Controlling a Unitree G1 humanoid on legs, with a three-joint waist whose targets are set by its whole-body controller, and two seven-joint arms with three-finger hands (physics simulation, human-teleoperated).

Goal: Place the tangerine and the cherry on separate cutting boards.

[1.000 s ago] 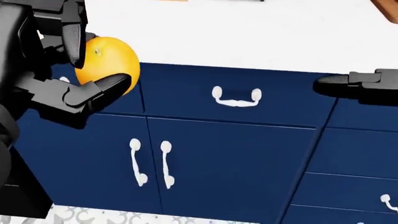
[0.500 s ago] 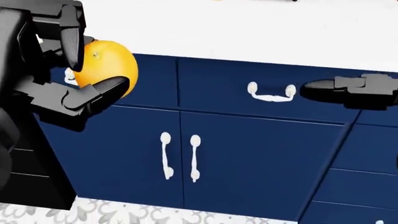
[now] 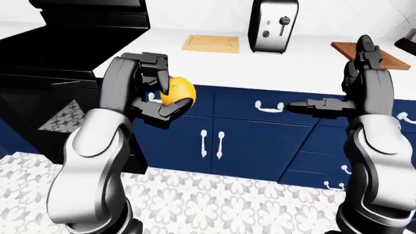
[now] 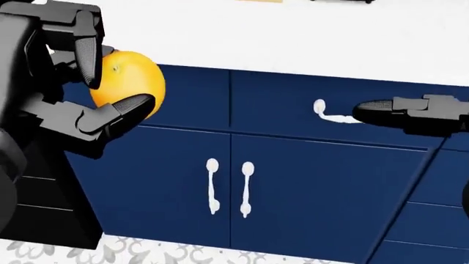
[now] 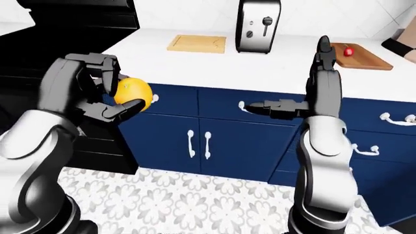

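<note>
While standing off from the blue cabinets [image 3: 247, 146], got the tangerine [image 3: 177, 91] gripped in the left hand [image 3: 150, 87], black fingers [image 4: 121, 110] wrapped above and below it, held up level with the tabletop [image 3: 286, 68] edge. Right hand [image 5: 306, 92] raised and spread wide, nothing in it, one finger pointing sideways over a white drawer handle [image 4: 330, 113]. Up on the tabletop: pale cutting board [image 5: 197, 43] just left of the toaster [image 5: 258, 25], and a darker board [image 5: 361, 56] off to the right with the cherry [image 5: 349, 51] sitting on it. Black stove [image 3: 65, 44] at far left, patterned floor [image 3: 214, 204] below.
</note>
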